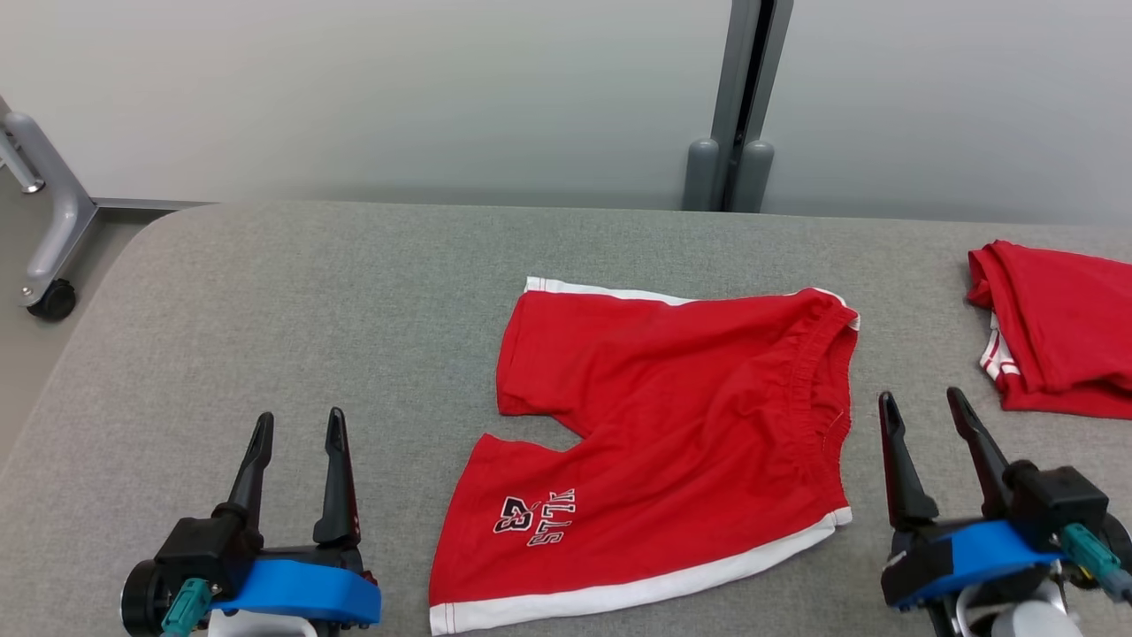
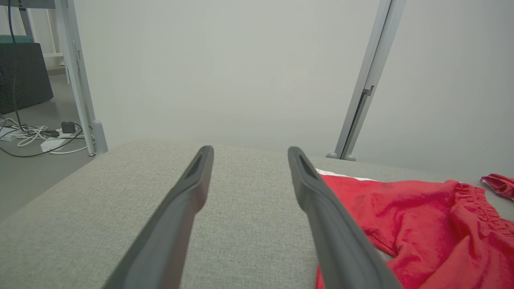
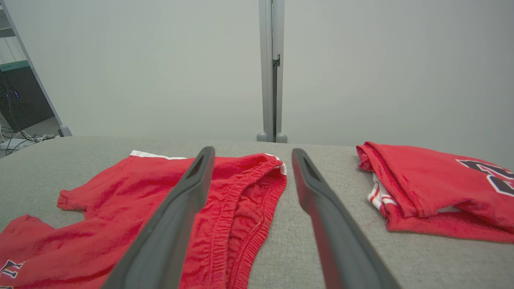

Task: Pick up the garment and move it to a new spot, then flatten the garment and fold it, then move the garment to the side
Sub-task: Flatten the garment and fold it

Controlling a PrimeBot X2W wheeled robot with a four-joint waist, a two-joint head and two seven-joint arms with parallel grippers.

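The garment [image 1: 690,425] is a pair of red shorts with white trim and a printed number, spread flat on the grey table [image 1: 265,310], waistband toward the right. My left gripper [image 1: 299,423] is open at the lower left, well left of the shorts' legs. My right gripper [image 1: 922,402] is open at the lower right, just right of the waistband, holding nothing. In the left wrist view the shorts [image 2: 421,216] lie right of my left gripper [image 2: 249,151]. In the right wrist view the waistband [image 3: 249,200] runs between and left of my right gripper [image 3: 251,152].
A folded red shirt [image 1: 1061,327] with white trim lies at the table's right edge, also folded shirt [image 3: 433,188] in the right wrist view. A grey partition post [image 1: 743,106] stands behind the table. A wheeled stand leg [image 1: 49,230] is on the floor at left.
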